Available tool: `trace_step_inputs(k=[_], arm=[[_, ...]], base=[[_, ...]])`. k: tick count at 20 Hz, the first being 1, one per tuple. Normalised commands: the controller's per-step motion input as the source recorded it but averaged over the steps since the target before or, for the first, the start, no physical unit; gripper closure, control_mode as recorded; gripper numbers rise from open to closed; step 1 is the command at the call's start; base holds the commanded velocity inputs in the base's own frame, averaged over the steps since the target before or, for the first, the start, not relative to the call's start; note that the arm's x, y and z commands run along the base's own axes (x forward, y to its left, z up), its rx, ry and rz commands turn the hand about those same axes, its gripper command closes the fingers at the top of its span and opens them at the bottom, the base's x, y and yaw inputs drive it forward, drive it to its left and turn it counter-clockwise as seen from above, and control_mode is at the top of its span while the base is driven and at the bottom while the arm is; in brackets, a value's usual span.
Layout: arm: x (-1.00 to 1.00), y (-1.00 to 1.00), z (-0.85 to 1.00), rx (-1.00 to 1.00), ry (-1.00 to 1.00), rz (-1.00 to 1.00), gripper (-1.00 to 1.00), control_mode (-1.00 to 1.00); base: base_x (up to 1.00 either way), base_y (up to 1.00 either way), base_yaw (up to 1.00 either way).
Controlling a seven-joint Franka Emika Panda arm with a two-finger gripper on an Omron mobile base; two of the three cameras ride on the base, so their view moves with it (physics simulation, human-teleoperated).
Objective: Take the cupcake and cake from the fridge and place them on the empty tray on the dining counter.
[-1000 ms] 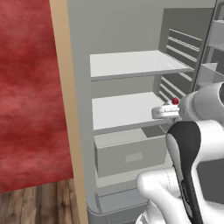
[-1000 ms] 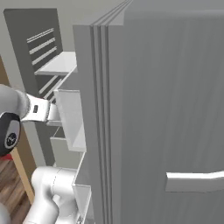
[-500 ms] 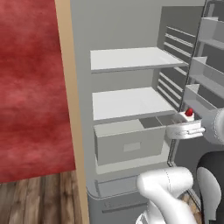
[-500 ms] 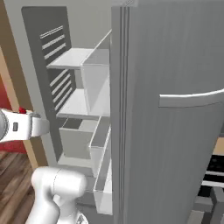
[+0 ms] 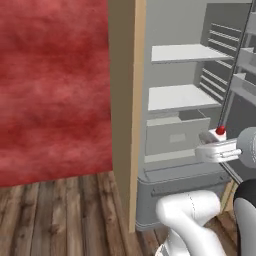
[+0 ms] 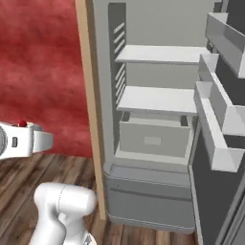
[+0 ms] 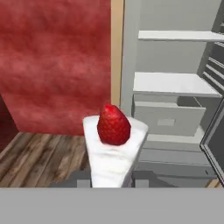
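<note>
Your jaws are clamped on the pale wedge-shaped cake slice with a red berry (image 7: pixel 114 151), clear of the open grey fridge (image 6: pixel 158 139) ahead; tray delivery and cupcake remain.

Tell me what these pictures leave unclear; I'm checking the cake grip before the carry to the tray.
- Finger contact: in the hand view the cake covers the gripper tips, with the bottom edge cutting them off.
- Cake body: in the left base view only its red top and a white sliver show above the hand.
- Fridge drawer contents: its front wall hides them in both base views.
</note>
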Motion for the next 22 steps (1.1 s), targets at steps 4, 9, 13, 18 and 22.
trace_step_inputs(k=[4,9,13,18,22], arm=[[0.0,0.0,0.0,0.0,0.0,0.0,1.0,1.0],[0.0,0.0,0.0,0.0,0.0,0.0,1.0,1.0],[0.0,0.0,0.0,0.0,0.0,0.0,1.0,1.0],[0.0,0.0,0.0,0.0,0.0,0.0,1.0,1.0],[0.0,0.0,0.0,0.0,0.0,0.0,1.0,1.0]], base=[[-0.64,0.98,-0.33],[-0.16,0.27,-0.88],[0.0,0.06,-1.0],[0.0,0.04,-1.0],[0.0,0.04,-1.0]])
